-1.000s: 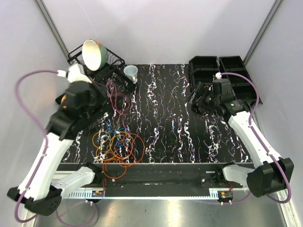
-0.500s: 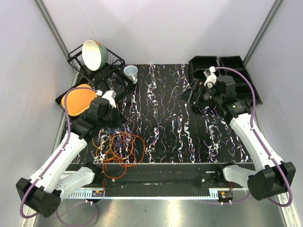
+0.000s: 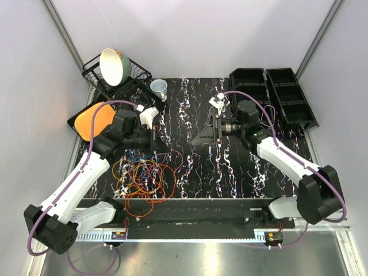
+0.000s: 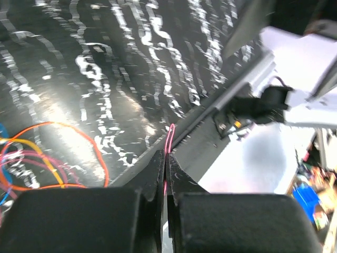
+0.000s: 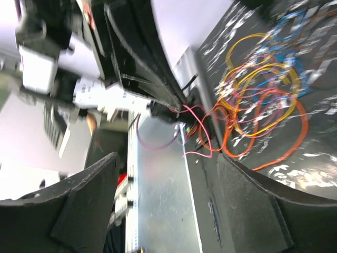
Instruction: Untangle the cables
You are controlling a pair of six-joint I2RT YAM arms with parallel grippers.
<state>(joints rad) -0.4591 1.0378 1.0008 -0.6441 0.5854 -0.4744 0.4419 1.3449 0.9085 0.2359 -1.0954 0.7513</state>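
Observation:
The cables (image 3: 146,175) lie in a tangled heap of orange, red, blue and yellow loops on the near-left of the black marbled table (image 3: 241,167). My left gripper (image 3: 157,141) hovers just above the heap's far edge, shut on a thin pink-red cable (image 4: 169,138) that runs out between its tips. In the left wrist view, orange and pink loops (image 4: 58,158) lie to the left. My right gripper (image 3: 199,137) is open at mid-table, pointing left toward the heap with nothing between its fingers. In the right wrist view, the heap (image 5: 263,105) shows beyond the wide-spread gripper (image 5: 168,195).
A black dish rack (image 3: 129,80) with a tilted bowl (image 3: 114,64) stands at the back left, a white cup (image 3: 159,87) beside it. An orange plate (image 3: 95,122) lies by the left edge. Two black bins (image 3: 282,95) sit at the back right.
The left arm has come down from high on the left to the heap, still shut. The right arm has swung left from the bins to mid-table, its jaws narrowing a little.

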